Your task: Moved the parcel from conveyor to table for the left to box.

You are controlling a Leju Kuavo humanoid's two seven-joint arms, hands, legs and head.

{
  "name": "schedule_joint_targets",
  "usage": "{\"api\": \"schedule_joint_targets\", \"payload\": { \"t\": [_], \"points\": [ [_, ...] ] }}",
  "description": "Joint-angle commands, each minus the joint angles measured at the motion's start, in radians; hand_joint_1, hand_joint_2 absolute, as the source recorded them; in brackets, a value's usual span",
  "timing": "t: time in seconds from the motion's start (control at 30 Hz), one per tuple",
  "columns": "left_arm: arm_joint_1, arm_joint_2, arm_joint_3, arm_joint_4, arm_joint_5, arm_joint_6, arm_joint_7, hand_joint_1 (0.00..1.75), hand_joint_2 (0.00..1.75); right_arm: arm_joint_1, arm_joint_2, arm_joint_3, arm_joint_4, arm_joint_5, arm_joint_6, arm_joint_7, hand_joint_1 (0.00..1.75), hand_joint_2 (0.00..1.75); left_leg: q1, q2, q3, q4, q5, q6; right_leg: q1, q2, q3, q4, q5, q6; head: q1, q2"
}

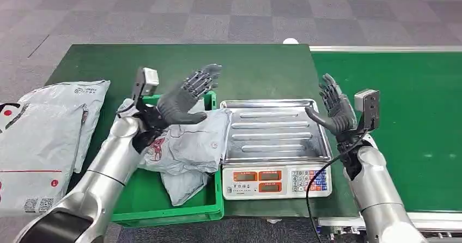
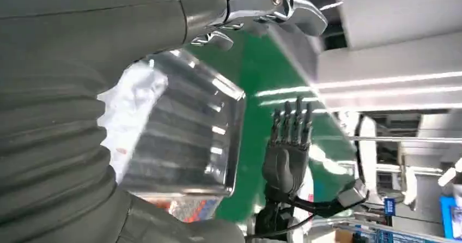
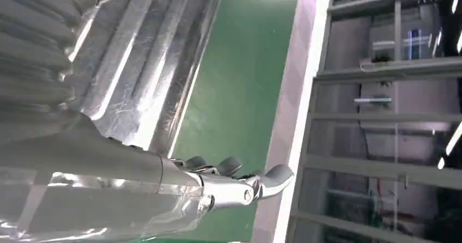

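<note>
Both silver arms raised, forearms angled inward. Left hand [image 1: 188, 96] empty, fingers spread, palm facing right. Right hand [image 1: 335, 109] empty, fingers upright and apart.

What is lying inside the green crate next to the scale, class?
In the green crate lie crumpled grey parcel bags, one spilling over the rim toward the scale. The left robot hand hovers open above. Whatever lies under the bags is covered.

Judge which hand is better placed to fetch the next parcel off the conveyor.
Right, probably. The right hand is open beside the scale, next to the green conveyor. The left hand hovers open over the green box.
</note>
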Motion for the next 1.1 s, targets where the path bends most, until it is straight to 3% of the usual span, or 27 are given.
{"api": "schedule_joint_targets", "payload": {
  "t": [0.03, 0.1, 0.13, 0.17, 0.3, 0.8, 1.1],
  "points": [
    [-0.153, -0.2, 0.015, 0.282, -0.038, 0.375, 0.08, 0.0, 0.0, -0.102, 0.132, 0.102, 0.097, 0.085, -0.16, 0.019, 0.0, 1.75, 0.001, 0.003, 0.0, 0.001, -0.001, -0.001, 0.001, 0.003, 0.0, 0.0, 0.001, -0.001, 0.0, 0.0],
    [-0.154, -0.203, 0.014, 0.282, -0.038, 0.379, 0.08, 0.0, 0.0, -0.104, 0.137, 0.104, 0.095, 0.087, -0.166, 0.023, 0.0, 1.75, 0.001, 0.003, 0.001, 0.001, -0.001, -0.001, 0.001, 0.003, 0.0, 0.0, 0.001, -0.001, 0.0, 0.0],
    [-0.162, -0.212, 0.015, 0.296, -0.038, 0.466, 0.09, 0.0, 0.0, -0.12, 0.144, 0.123, 0.1, 0.099, -0.171, 0.038, 0.0, 1.75, 0.001, 0.002, 0.0, 0.001, 0.0, -0.001, 0.001, 0.002, 0.0, 0.0, 0.001, -0.001, 0.0, 0.0],
    [-0.167, -0.218, 0.01, 0.309, -0.042, 0.51, 0.1, 0.0, 1.75, -0.141, 0.153, 0.133, 0.118, 0.104, -0.17, 0.05, 0.0, 1.75, 0.0, 0.003, 0.0, 0.001, 0.0, -0.001, 0.0, 0.003, -0.001, 0.0, 0.001, -0.001, 0.0, 0.0],
    [-0.186, -0.229, -0.042, 0.377, -0.096, 0.656, 0.104, 0.0, 1.75, -0.171, 0.185, 0.16, 0.171, 0.115, -0.189, 0.066, 0.0, 1.75, 0.001, 0.005, 0.001, 0.001, -0.001, -0.001, 0.002, 0.005, 0.0, 0.0, 0.001, -0.001, 0.0, 0.0],
    [-0.187, -0.225, -0.047, 0.381, -0.092, 0.663, 0.093, 0.0, 1.75, -0.165, 0.177, 0.164, 0.167, 0.115, -0.19, 0.062, 0.0, 1.75, 0.001, 0.002, 0.002, 0.0, 0.0, -0.001, 0.001, 0.003, 0.001, -0.001, 0.001, -0.001, 0.0, 0.0],
    [-0.116, -0.203, -0.113, 0.369, -0.129, 0.707, 0.039, 0.0, 1.75, -0.045, 0.165, 0.184, -0.002, 0.168, -0.213, 0.105, 0.0, 1.75, 0.001, 0.001, 0.003, -0.002, 0.0, -0.001, 0.001, 0.002, 0.002, -0.001, 0.0, -0.001, 0.0, 0.0]
  ]
}}
